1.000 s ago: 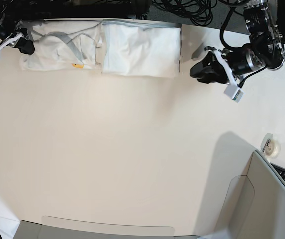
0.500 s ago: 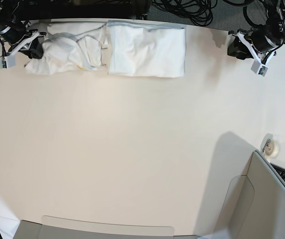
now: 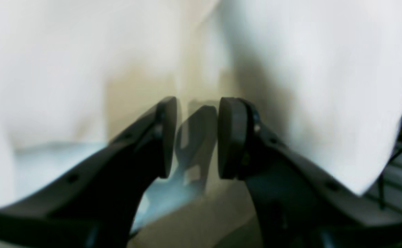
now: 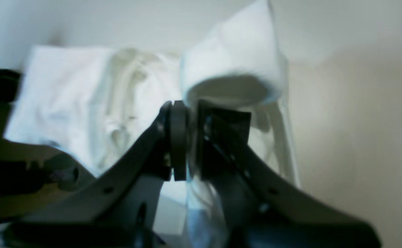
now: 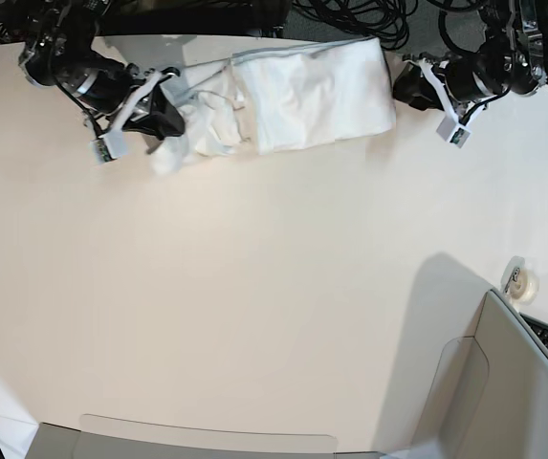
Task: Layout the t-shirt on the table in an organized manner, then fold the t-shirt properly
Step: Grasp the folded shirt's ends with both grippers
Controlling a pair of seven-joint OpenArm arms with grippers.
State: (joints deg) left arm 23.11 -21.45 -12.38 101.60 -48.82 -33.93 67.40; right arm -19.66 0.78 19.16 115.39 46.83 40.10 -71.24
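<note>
- Since the earlier base frames, the right gripper [image 5: 166, 122] has come down from the far-left table corner and inward, dragging its end of the t-shirt [image 5: 302, 91] with it; the garment now lies skewed, bunched at its left end, rather than square along the far edge.
- The left gripper [image 5: 409, 84] has come in from the right and now sits just beside the shirt's right edge.
- Right gripper, wrist view: jaws nearly closed, pinching a fold of white fabric [image 4: 233, 69] that loops over the pads.
- Left gripper [image 3: 196, 137], wrist view: jaws parted with only a gap between them; cloth hangs close behind, nothing held.
- The shirt lies along the far edge of the table [image 5: 254, 287], folded over itself, plain side up.
- Risk: pulling on with one end pinned only by its own weight could drag the whole bundle instead of spreading it.
- Risk: the pinch may hold several layers, so lifting keeps the folds together.
- Risk: the left gripper closing blind could miss the hem or catch the table edge.
</note>
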